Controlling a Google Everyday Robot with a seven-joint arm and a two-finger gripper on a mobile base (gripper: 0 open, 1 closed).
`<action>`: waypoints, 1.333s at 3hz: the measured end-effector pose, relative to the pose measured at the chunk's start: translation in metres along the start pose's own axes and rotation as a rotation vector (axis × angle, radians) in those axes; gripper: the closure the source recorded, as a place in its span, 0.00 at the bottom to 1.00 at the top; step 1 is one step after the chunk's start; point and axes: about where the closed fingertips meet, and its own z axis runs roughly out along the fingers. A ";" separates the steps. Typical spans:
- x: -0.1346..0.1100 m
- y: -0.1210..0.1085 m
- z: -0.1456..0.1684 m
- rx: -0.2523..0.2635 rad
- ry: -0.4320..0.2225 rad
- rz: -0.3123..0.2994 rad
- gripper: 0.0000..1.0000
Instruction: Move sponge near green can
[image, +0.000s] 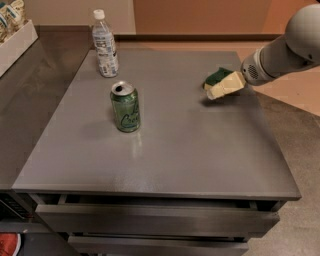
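The sponge (216, 77), dark green on top, lies on the grey table at the right side. My gripper (223, 87) reaches in from the right on a grey-white arm. Its cream tip sits at the sponge's near right edge and covers part of it. The green can (125, 107) stands upright left of the table's middle, far to the left of the sponge, with its opened silver top showing.
A clear plastic bottle (104, 45) with a white cap stands at the back left of the table (200, 150). A white box (15, 42) sits on the dark counter to the left. Drawers run under the table's front edge.
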 end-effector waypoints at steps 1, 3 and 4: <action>-0.004 0.001 0.011 0.025 -0.011 -0.026 0.00; -0.005 0.003 0.028 0.026 0.002 -0.055 0.04; -0.001 0.004 0.034 0.006 0.019 -0.046 0.18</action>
